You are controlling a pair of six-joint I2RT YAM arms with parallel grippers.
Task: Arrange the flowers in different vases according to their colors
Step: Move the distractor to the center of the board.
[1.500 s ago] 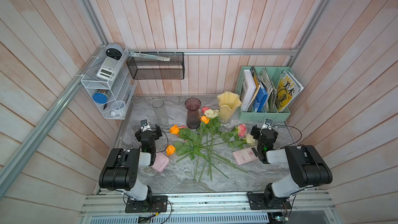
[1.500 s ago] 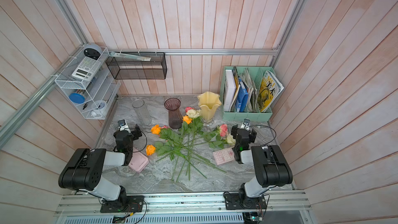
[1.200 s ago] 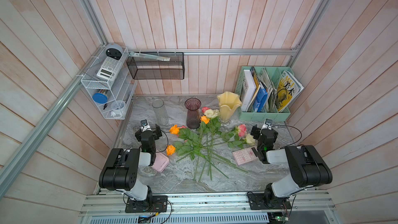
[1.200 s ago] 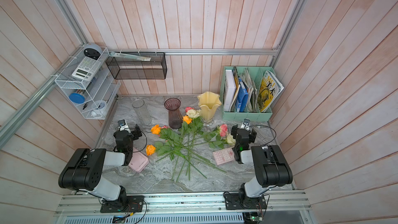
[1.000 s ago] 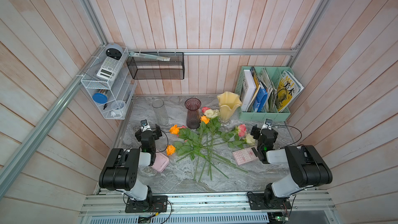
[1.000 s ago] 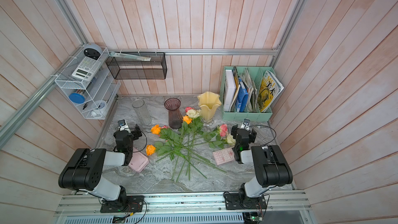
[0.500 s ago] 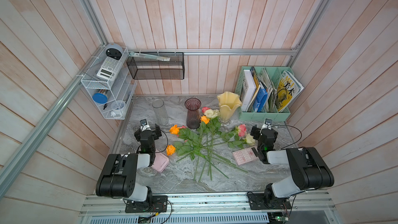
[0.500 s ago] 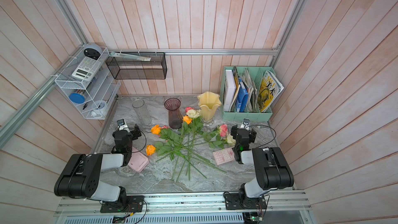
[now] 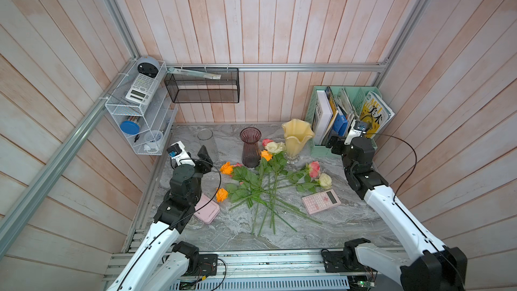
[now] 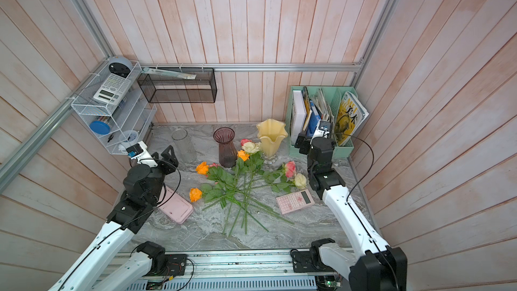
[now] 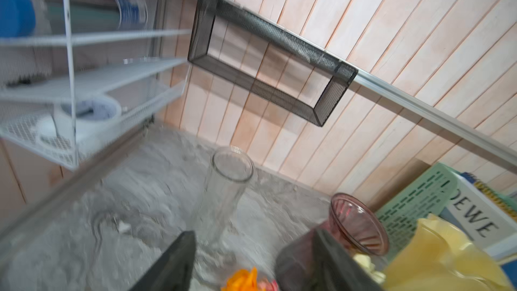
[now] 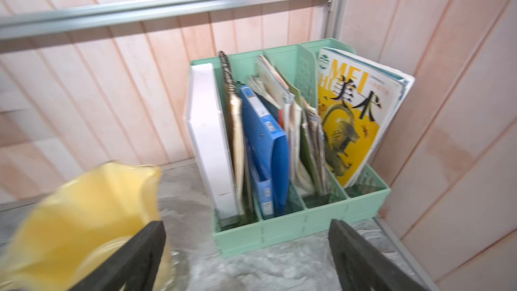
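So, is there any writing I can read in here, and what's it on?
"MEI": yellow magazine cover.
"美术": same cover; its smaller print is blurred.
"EWE", after a cut-off letter: white book.
Pink calculator and white calculator: keys too small to read.

Roses (image 9: 260,188) lie flat in a loose heap, green stems crossing, with orange, pink and cream heads mixed. Just behind the heads, upright and empty in a row, stand a clear vase (image 9: 207,142), a purple vase (image 9: 251,146) and a wavy-rimmed yellow vase (image 9: 296,138).
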